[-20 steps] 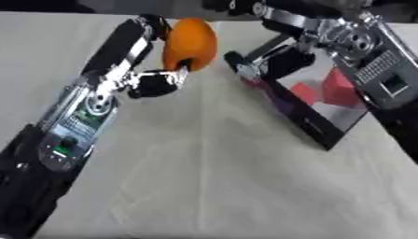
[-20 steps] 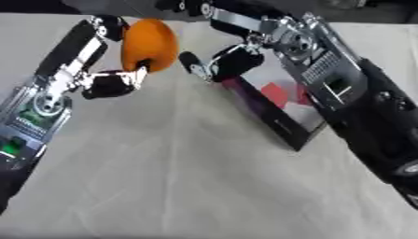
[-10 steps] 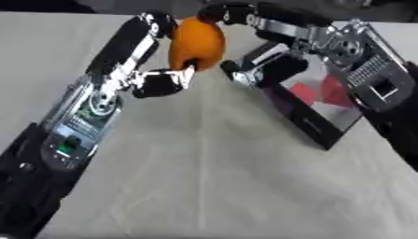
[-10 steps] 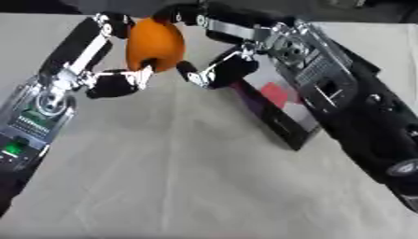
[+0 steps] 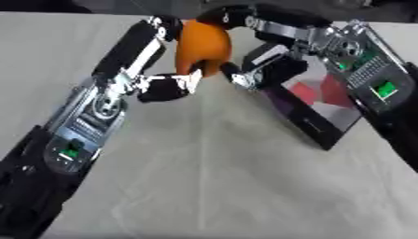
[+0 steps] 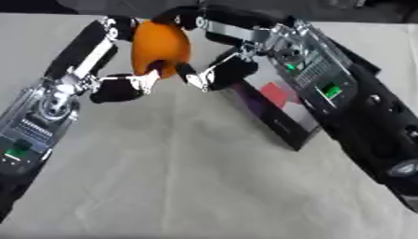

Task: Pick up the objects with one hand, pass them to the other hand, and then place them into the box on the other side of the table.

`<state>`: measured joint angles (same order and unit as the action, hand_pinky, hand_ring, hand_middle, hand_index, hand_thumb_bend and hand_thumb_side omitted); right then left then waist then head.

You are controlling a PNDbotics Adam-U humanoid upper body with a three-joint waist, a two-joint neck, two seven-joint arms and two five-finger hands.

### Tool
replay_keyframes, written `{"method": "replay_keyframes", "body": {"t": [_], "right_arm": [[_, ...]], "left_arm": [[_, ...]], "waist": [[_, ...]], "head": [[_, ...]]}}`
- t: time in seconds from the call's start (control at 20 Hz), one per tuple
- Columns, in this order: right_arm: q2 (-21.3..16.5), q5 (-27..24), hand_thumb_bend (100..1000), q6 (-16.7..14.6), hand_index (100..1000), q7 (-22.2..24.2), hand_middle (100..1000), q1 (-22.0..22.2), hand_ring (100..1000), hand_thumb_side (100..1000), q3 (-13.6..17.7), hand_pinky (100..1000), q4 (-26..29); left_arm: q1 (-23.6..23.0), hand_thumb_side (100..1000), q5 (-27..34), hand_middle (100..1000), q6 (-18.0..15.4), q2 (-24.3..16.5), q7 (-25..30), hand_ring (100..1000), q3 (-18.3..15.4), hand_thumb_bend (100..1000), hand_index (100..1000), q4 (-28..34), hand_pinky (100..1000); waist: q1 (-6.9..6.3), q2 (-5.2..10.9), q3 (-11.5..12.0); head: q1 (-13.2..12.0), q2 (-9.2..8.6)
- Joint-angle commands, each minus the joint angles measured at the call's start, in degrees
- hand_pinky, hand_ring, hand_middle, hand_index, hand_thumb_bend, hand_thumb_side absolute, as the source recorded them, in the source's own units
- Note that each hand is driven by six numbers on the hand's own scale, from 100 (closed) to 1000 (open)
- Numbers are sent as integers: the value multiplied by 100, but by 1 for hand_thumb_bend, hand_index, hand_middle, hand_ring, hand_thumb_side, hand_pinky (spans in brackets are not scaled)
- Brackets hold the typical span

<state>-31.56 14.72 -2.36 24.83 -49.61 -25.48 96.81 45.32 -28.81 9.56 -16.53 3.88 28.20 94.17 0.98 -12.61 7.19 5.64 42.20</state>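
Note:
An orange ball-like object (image 5: 202,45) hangs above the table's far middle. My left hand (image 5: 167,83) comes from the left with fingers and thumb curled round it. My right hand (image 5: 265,65) has come in from the right: its fingers arch over the top of the orange object and its thumb reaches its lower right side, so both hands are on it. The black box (image 5: 320,106) stands on the right, under my right forearm, with red and white things inside it.
The table is covered with a pale cloth (image 5: 220,186). Dark shapes line the far edge. My two forearms run down both sides of the view.
My right hand has moved left from over the box to the orange object and closed its fingers over its top. The left hand has moved the object a little to the right.

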Motion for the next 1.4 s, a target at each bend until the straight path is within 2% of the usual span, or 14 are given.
{"method": "replay_keyframes", "body": {"t": [0.05,0.3,0.5,0.6,0.75,0.95,1.1,1.15,1.2,1.3,1.35,1.4], "right_arm": [[-48,-67,100,121,978,-240,927,-124,920,199,-1,949,13],[-40,-52,100,124,989,-275,906,-128,921,193,-42,949,9],[-45,-42,100,110,833,-210,810,-117,889,211,-43,934,-12],[-45,-88,100,166,735,-277,719,-107,822,215,-28,905,-27],[-50,-252,100,236,699,-385,677,-90,771,219,-36,873,-11],[-88,-588,100,372,661,-479,653,-69,755,214,-29,866,41],[-122,-745,100,475,641,-503,638,-58,748,214,-4,866,89],[-134,-780,100,495,637,-508,634,-55,747,215,6,865,114],[-148,-815,100,511,634,-516,631,-53,745,217,17,865,142],[-179,-869,100,542,631,-540,627,-44,743,217,41,864,199],[-196,-885,100,554,629,-553,626,-39,743,218,54,864,226],[-213,-897,100,567,628,-567,625,-34,742,218,69,864,247]], "left_arm": [[150,225,216,570,-117,57,-5,699,27,100,480,177,778],[167,227,335,569,-204,113,-14,698,76,100,480,204,778],[173,224,269,571,-237,108,-39,700,83,100,481,210,780],[174,224,241,571,-245,110,-56,700,86,100,483,201,780],[167,227,198,573,-226,106,-63,700,93,100,500,172,780],[144,227,109,575,-34,77,-126,698,75,119,531,118,776],[130,238,49,578,125,60,-200,698,69,206,550,102,776],[123,252,32,584,177,53,-228,700,65,271,572,98,778],[115,293,13,596,234,45,-252,706,64,342,612,90,782],[95,413,-58,636,345,23,-251,731,74,534,714,66,801],[85,479,-112,664,388,8,-212,749,87,658,772,49,811],[77,515,-191,683,415,-9,-134,761,106,738,809,29,820]], "waist": [[79,51,14],[81,47,22],[78,46,26],[76,46,27],[73,46,25],[63,48,17],[57,51,6],[55,52,2],[52,53,-3],[46,56,-11],[43,58,-16],[40,60,-21]], "head": [[44,-50],[60,-45],[54,-40],[44,-39],[39,-39],[36,-40],[23,-52],[18,-49],[11,-45],[5,-35],[4,-30],[2,-28]]}}
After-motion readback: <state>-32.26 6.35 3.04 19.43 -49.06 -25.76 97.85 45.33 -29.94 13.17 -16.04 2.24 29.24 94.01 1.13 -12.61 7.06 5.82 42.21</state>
